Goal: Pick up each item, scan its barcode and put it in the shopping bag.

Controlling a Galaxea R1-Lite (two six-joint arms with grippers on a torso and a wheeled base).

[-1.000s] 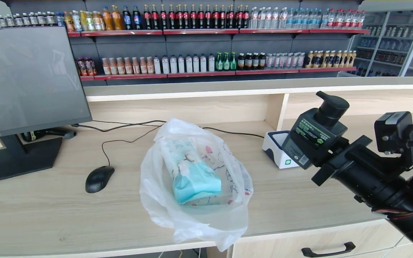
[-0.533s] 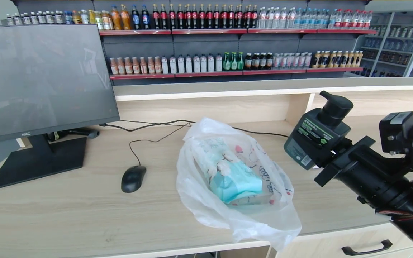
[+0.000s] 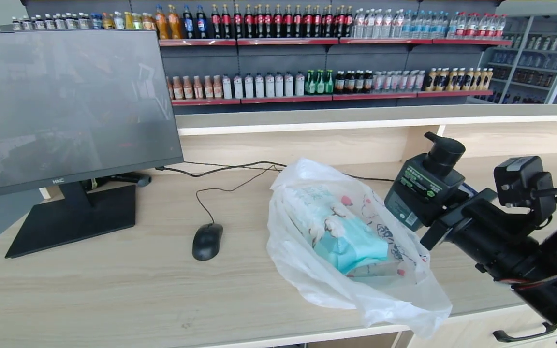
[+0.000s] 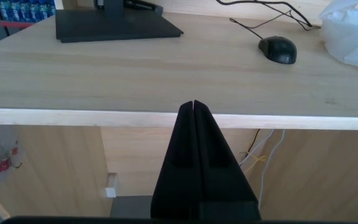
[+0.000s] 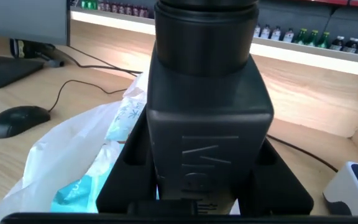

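right now the right hand [image 3: 442, 207] is clamped around a dark square plastic bottle with a black pump cap [image 3: 421, 191], holding it tilted in the air just beside the right edge of the translucent white plastic shopping bag [image 3: 307, 266]. the bag lies open on the pale wooden worktop [image 3: 114, 290] with a teal-and-white soft pack [image 3: 344, 239] inside. the left hand [image 4: 193, 111] is held just past the worktop's front edge, its fingers pressed together on nothing. a black computer mouse [image 3: 207, 240] sits left of the bag, apart from it.
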